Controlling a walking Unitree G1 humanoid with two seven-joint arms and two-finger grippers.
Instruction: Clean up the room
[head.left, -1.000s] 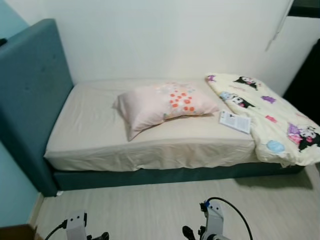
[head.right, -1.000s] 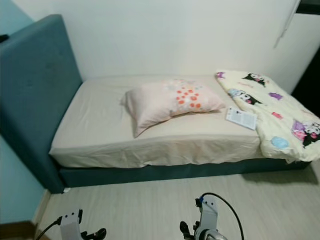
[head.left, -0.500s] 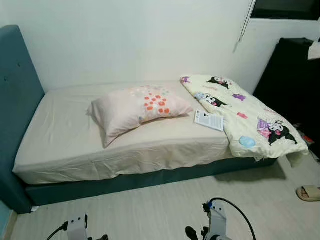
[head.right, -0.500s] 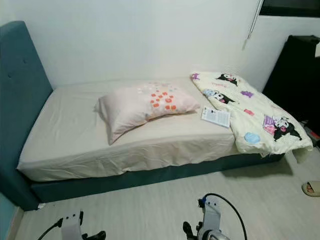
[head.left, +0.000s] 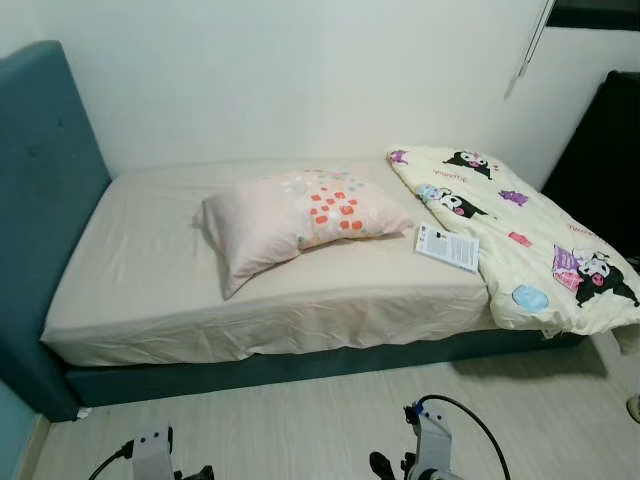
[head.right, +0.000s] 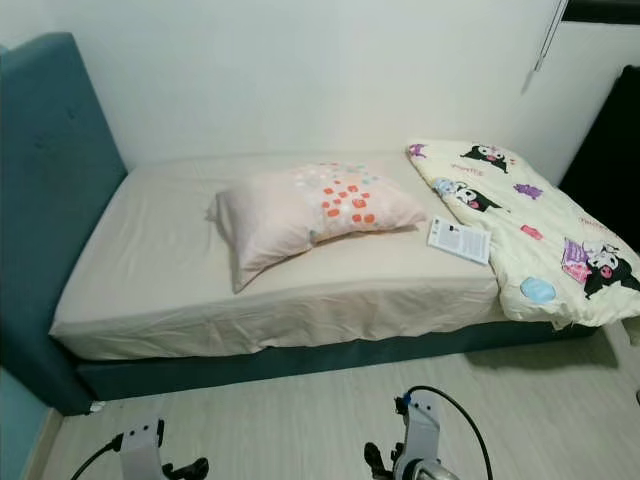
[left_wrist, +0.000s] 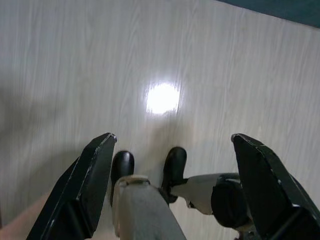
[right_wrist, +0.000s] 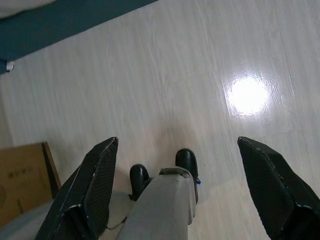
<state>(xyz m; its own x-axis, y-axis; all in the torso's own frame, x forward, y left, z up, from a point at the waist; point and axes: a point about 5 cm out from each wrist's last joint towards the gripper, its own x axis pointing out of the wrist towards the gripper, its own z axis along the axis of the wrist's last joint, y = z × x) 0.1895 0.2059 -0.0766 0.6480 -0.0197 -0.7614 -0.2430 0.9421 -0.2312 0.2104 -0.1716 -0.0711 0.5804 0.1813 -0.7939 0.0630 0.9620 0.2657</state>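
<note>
A bed (head.left: 150, 300) with a beige sheet stands against the white wall ahead. On it lies a pink pillow (head.left: 300, 215) with orange squares, skewed near the middle. A small printed booklet (head.left: 448, 247) rests beside a cream cartoon-print duvet (head.left: 520, 240), which is bunched over the bed's right end and hangs off the edge. Both arms hang low by the floor, the left arm (head.left: 152, 455) and the right arm (head.left: 432, 450). My left gripper (left_wrist: 174, 139) and right gripper (right_wrist: 178, 142) are open over bare floor, holding nothing.
A teal headboard (head.left: 45, 200) rises at the left. Dark furniture (head.left: 615, 150) stands at the far right, with a blind cord (head.left: 530, 45) hanging near it. A cardboard box (right_wrist: 20, 180) sits on the pale wood floor (head.left: 300, 420) by my left side.
The camera swung right, then partly back left, so the whole scene shifted. Nothing on the bed moved, and both arms stayed hanging.
</note>
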